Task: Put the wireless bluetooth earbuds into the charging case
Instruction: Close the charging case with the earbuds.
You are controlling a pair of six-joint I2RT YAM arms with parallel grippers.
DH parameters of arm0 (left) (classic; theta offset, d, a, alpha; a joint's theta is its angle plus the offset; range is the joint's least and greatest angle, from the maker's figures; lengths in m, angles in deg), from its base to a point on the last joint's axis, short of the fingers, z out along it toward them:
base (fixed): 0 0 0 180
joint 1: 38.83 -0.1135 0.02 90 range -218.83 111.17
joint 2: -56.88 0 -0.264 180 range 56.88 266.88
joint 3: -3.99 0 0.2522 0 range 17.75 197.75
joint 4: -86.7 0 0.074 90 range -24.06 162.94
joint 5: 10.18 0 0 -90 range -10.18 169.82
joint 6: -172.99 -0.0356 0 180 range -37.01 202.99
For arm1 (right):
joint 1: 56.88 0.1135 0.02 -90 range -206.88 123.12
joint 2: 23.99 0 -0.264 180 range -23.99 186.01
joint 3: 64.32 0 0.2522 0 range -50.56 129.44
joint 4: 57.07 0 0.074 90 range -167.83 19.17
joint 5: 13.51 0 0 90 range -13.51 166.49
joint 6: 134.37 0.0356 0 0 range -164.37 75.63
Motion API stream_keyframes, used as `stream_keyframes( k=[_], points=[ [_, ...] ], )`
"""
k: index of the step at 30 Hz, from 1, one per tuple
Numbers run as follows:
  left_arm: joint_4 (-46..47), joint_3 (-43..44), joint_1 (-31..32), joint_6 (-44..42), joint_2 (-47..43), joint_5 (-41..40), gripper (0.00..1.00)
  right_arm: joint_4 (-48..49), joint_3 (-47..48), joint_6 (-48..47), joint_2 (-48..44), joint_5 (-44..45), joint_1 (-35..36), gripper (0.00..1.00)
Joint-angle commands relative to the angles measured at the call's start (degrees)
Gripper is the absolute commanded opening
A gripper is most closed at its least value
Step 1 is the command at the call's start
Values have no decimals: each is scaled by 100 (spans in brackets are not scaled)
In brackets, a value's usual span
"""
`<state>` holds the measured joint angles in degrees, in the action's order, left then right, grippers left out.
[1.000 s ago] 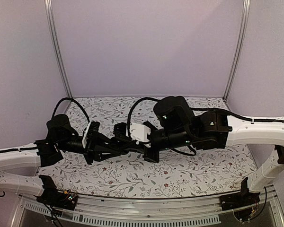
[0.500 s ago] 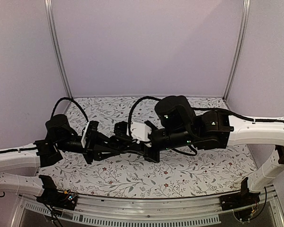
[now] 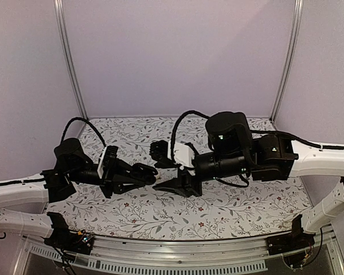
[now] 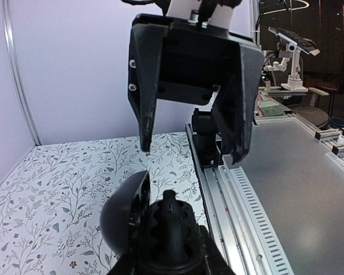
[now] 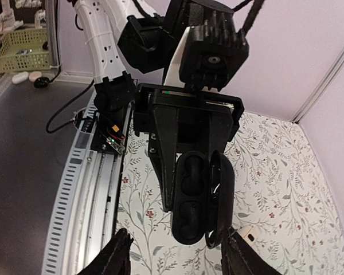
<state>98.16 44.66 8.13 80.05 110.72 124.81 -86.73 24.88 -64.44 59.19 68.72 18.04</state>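
Observation:
My left gripper (image 3: 142, 171) is shut on the black oval charging case (image 5: 190, 200) and holds it above the floral table. The case's lid (image 5: 222, 197) stands open to one side. Both wells face the right wrist camera and look dark and rounded. Black on black, I cannot tell whether the wireless bluetooth earbuds lie in them, and no loose bud shows anywhere. My right gripper (image 3: 164, 169) faces the case end-on, a short gap away. It is open and nothing is between its fingers (image 4: 144, 114). In the left wrist view the case (image 4: 171, 226) fills the bottom centre.
A floral cloth (image 3: 229, 206) covers the table. A small white object (image 5: 250, 234) lies on it under the right gripper. An aluminium rail (image 3: 178, 252) runs along the near edge. Lilac walls close off the back and sides.
The right gripper was shut and close against the case. It has opened wide and drawn back to the right. The left gripper and the case have hardly moved.

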Motion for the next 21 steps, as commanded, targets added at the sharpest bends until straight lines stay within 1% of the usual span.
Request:
stream_keyframes(
  k=[1, 2, 4, 8, 11, 15, 21],
  points=[
    [240, 39, -53, 3, -102, 77, 0, 524, -90, 347, -388, -392, -250, 65],
    [259, 38, -58, 4, -102, 79, 0, 537, -101, 417, -389, -508, -346, 71],
    [265, 39, -59, 17, -107, 84, 0, 544, -137, 514, -366, -609, -442, 79],
    [291, 46, -61, 21, -111, 89, 0, 492, -131, 513, -185, -652, -477, 88],
    [300, 37, -64, 30, -131, 97, 0, 474, -126, 504, -36, -665, -485, 90],
    [300, 18, -60, 36, -146, 68, 0, 463, -72, 475, 120, -756, -488, 89],
    [291, 24, -64, 44, -146, 25, 0, 415, 17, 397, 302, -1040, -487, 84]
  ],
)
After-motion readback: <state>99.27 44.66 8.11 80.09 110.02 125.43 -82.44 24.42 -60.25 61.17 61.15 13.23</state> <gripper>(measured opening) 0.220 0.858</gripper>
